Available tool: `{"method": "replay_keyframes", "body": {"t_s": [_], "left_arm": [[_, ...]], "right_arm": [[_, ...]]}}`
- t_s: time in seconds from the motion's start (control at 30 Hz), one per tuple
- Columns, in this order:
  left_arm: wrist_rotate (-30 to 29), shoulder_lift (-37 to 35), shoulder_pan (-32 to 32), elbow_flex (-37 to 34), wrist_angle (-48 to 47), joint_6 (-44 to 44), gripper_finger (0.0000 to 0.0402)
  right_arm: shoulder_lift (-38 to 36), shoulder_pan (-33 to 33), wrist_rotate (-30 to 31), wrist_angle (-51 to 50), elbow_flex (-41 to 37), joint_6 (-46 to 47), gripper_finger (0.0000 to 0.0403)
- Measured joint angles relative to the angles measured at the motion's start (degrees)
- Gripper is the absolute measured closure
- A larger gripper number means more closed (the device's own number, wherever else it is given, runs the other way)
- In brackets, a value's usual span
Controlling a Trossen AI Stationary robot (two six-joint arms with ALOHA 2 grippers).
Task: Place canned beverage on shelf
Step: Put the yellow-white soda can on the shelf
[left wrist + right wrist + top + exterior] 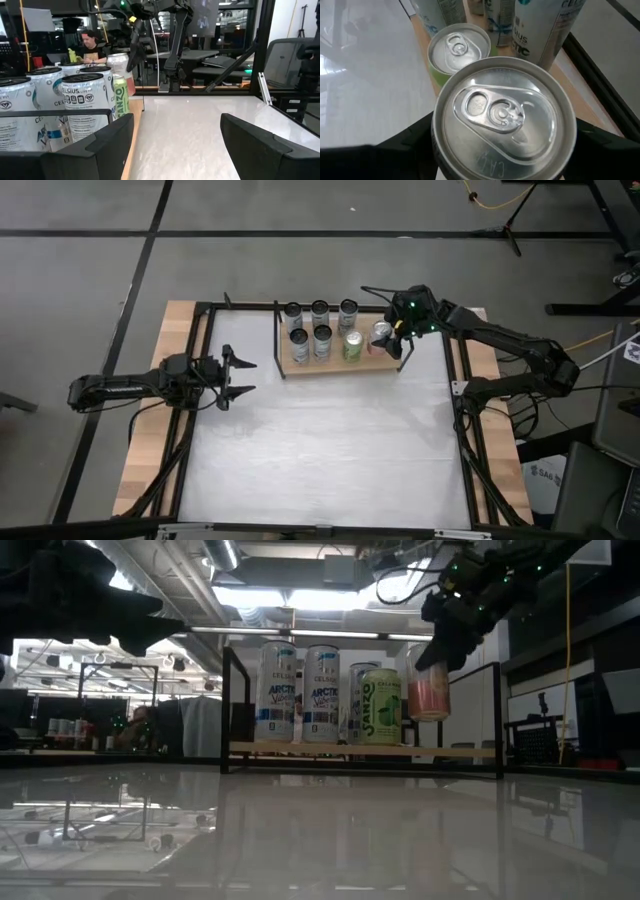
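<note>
hanging over the right end of the shelf [335, 365], the right gripper [388, 333] has its jaws clamped on a pink can [429, 692], one dark finger on each side of the silver lid in the right wrist view. seen from table height, the can's base is above the light-wood board, apparently not resting on it, though the gap is hard to judge from that angle. just beside it on the board stands a green can [381, 708], and further along are tall white cans [299, 692], two at the front and three in a row behind them in the high view. black wire uprights [226, 708] frame the ends of the shelf, which sits at the far side of the white tabletop [320, 450].

the left gripper [235, 376] waits raised over the left part of the tabletop, well apart from the shelf, jaws spread wide and holding nothing.
</note>
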Motion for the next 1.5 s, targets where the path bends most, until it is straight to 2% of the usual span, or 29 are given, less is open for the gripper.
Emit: {"method": "replay_keyframes", "body": {"t_s": [0.43, 0.57, 1.5], "left_arm": [[0.07, 0.00, 0.00, 0.00, 0.02, -0.66, 0.0110], [0.07, 0.00, 0.00, 0.00, 0.09, -0.76, 0.0110], [0.04, 0.00, 0.00, 0.00, 0.22, -0.76, 0.0110]], "right_arm": [[-0.13, 0.04, 1.16, 7.77, -5.90, -0.45, 0.0111], [-0.14, 0.04, 3.15, 7.27, -6.25, -2.32, 0.0111], [-0.02, 0.04, 2.80, 6.80, -6.33, -2.95, 0.0111]]}}
